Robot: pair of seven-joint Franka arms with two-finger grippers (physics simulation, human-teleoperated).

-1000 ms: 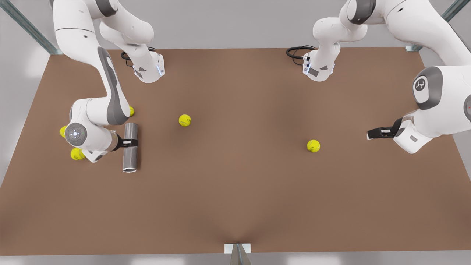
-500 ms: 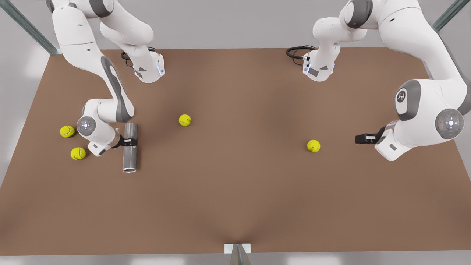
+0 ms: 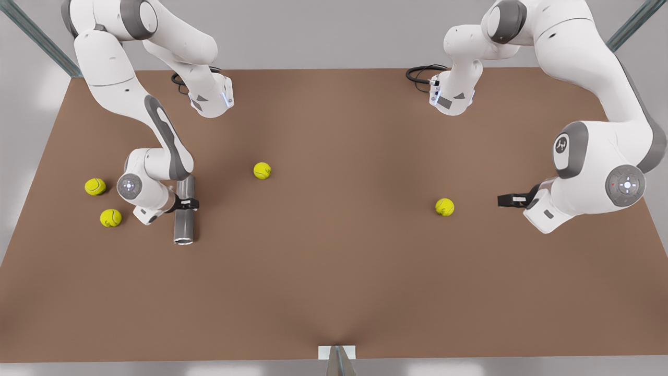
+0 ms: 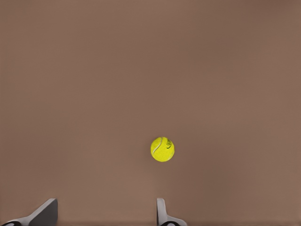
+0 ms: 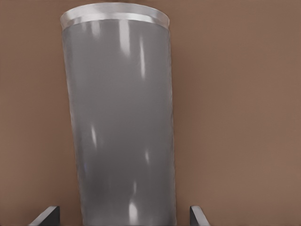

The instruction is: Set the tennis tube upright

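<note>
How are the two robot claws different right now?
The right claw straddles the lying grey tube; the left claw has nothing between its fingers. The right claw is at the front view's left, the left claw at its right, pointing toward a yellow ball. Both are open.

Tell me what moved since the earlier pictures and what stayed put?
The right gripper, astride the lying tennis tube, sank lower over it, fingers open, and its arm uncovered the tennis balls beside it. The left gripper, also open, slid toward the front view's left, nearer the lone tennis ball. The tube and all balls stayed put on the table.
</note>
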